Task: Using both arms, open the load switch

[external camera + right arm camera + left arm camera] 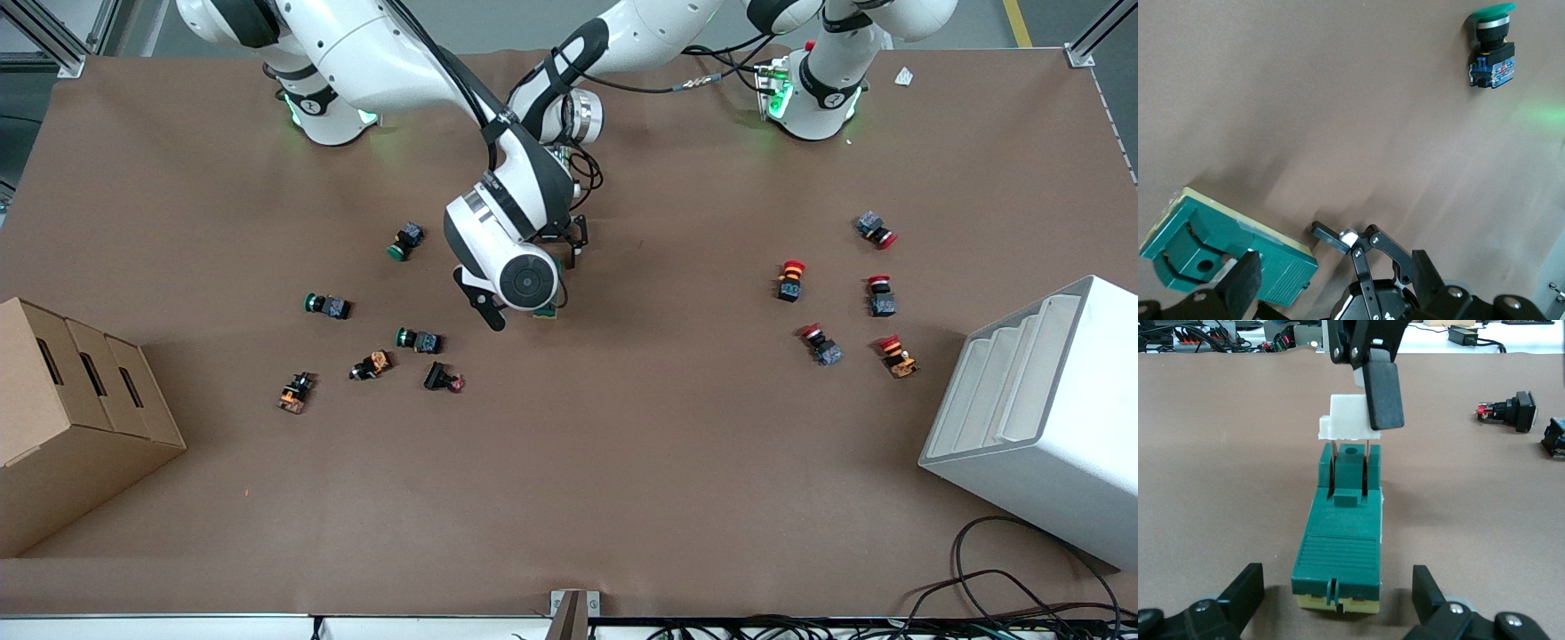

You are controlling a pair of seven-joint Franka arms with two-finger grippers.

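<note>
White bin (1049,418) sits unused, well apart from the switch (1341,533). Left hand (1337,580) straddles its end, open, probably to brace it. Right hand (1335,270) is open too, one finger against the lever (1345,417).

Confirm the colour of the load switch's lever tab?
White, on the dark-green load switch; lever tab shows best in the left wrist view.

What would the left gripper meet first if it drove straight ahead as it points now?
Probably the dark-green rectangular load switch: its ribbed end sits just ahead between the left gripper's open fingers. The right gripper is at its white lever tab.
</note>
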